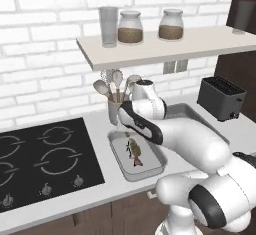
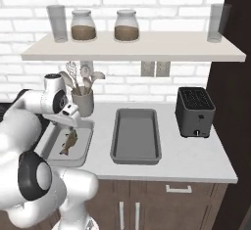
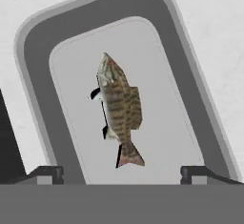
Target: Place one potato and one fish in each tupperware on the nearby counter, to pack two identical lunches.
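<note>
On the left of the tabletop (image 1: 107, 186) lies the black cooktop (image 1: 42, 156), set flush in the pale surface. Just to its right sits a tub (image 1: 150, 171), long side running away from the robot, with a fish (image 1: 134, 150) lying flat on its floor, roughly along its length. In the hand view the fish (image 3: 119, 106) lies in the middle of the tub (image 3: 35, 56), head toward the top of that view and tail toward the bottom, touching no wall. The claw (image 3: 122, 173) hangs above the tub, its jaws spread wide to either side of the fish's tail with nothing between them. Behind the tub stands a holder of utensils (image 2: 83, 97) against the brick wall. Right of it, a second tub (image 2: 120, 150) rests on the tabletop, darker grey, well apart from the first. Farther right stands a black toaster (image 2: 195, 111). Above, a wall shelf (image 2: 147, 48) carries two jars (image 2: 83, 26) and glasses.
</note>
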